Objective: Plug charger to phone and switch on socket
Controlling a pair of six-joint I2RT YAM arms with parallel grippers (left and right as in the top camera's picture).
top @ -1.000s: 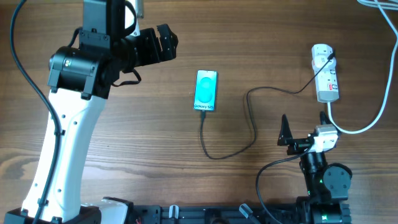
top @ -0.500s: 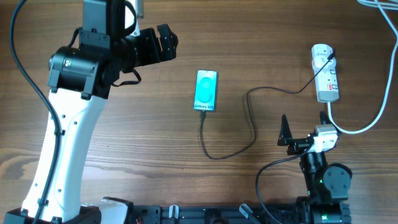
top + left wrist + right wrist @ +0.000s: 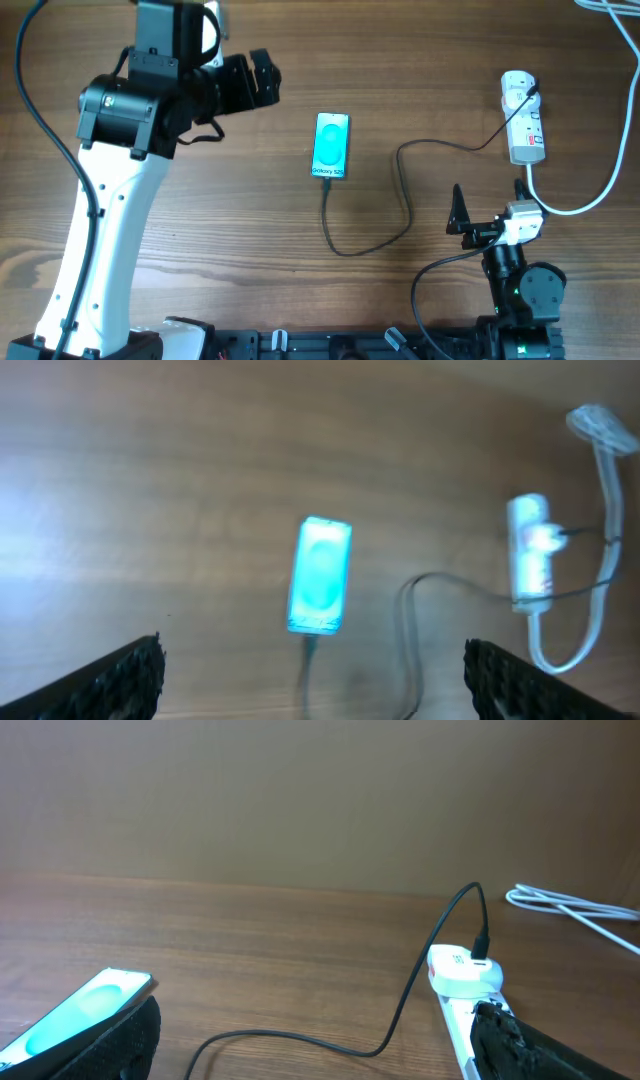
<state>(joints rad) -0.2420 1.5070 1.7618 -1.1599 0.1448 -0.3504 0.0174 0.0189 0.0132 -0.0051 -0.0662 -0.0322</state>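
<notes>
The phone (image 3: 331,146) lies flat near the middle of the worktop (image 3: 200,260), its cyan screen lit and the white strip with dark text at its near end. The charger (image 3: 409,215) meets that near end, runs nearer, loops right and far, then crosses right to a plug in the far end of the socket (image 3: 524,118). Whether the tip is fully seated in the phone cannot be told. The socket lies at the right side of the worktop, well apart from the phone, and its thick white cord (image 3: 590,205) curves away from its near end.

The left end effector (image 3: 264,76) hangs above the worktop, left of and farther than the phone, released, with both fingers (image 3: 120,675) spread wide and nothing between them. The right end effector (image 3: 488,200) sits near the worktop's near right edge, just nearer than the socket, likewise released and empty, touching neither socket nor cable.
</notes>
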